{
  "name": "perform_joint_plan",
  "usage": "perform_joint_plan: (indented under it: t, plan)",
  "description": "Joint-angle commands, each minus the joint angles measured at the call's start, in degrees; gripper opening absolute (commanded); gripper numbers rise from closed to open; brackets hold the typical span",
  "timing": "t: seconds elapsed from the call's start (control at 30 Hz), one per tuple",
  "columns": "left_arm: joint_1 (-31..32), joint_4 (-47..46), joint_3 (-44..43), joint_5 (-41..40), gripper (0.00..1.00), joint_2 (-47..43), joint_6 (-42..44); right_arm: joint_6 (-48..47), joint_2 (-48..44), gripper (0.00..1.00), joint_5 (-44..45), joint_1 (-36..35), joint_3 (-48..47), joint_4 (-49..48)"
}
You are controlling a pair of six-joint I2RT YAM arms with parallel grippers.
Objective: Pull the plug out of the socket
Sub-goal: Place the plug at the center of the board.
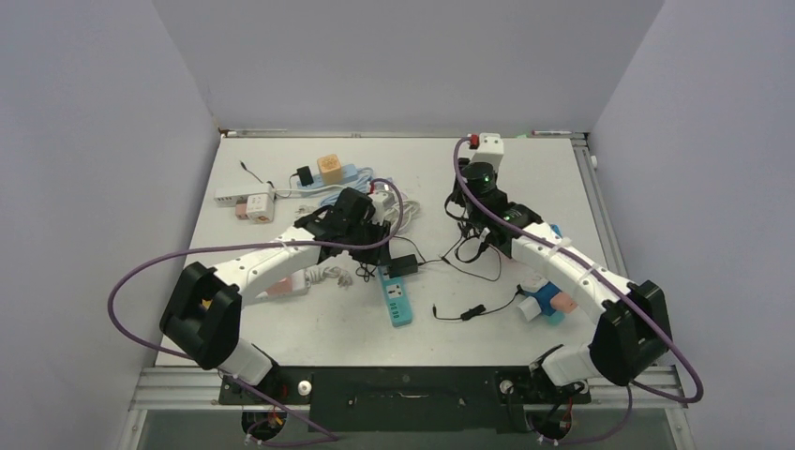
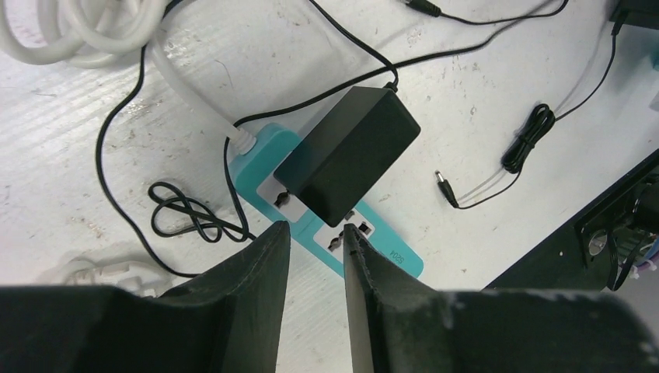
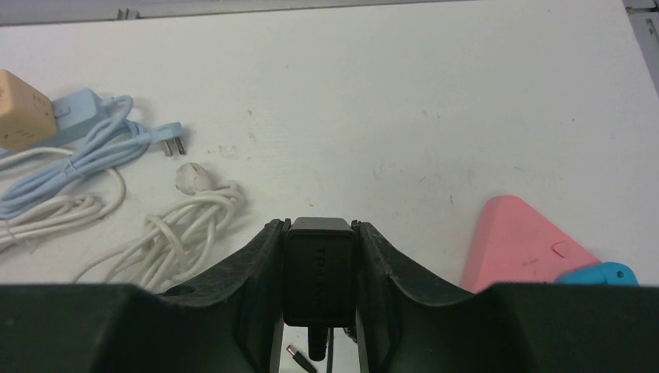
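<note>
Wrist view alone: black adapter (image 3: 319, 268) between right jaws.

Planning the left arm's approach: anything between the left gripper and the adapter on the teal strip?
Nothing visible. The left gripper hovers just short of the adapter, with only bare strip between them. The white cable and the thin black cord lie off to the side.
</note>
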State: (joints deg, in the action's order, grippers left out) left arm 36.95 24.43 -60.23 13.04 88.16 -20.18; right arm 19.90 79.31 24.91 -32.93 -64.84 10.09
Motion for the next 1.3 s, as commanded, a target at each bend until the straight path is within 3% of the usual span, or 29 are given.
perform_joint_plan:
  t: [0.0,0.5,0.73,0.97,1.27]
  plan:
    - [-0.39,0.55,-0.71,-3.31,0.30,-4.09,1.58,-0.85,3.11,0.05,-0.61,0.89,2.52,-9.01]
    - [-2.71,-1.39,0.33,-5.46,0.70,-9.01,1.35,3.46,14.22,0.17,-3.60,5.44,5.51,-12.84]
    - [-6.74,-4.69,2.42,-3.90,0.86,-12.26,-1.40,7.63,16.73,0.41,-9.56,9.50,5.59,-11.29]
    - [-10.37,-6.28,3.93,-3.73,0.91,-15.73,-2.60,8.48,21.11,0.49,-11.90,11.00,3.52,-8.59]
    - [-10.76,-6.14,3.89,-4.06,0.92,-16.17,-2.14,8.40,19.63,0.59,-12.53,10.96,4.29,-9.04]
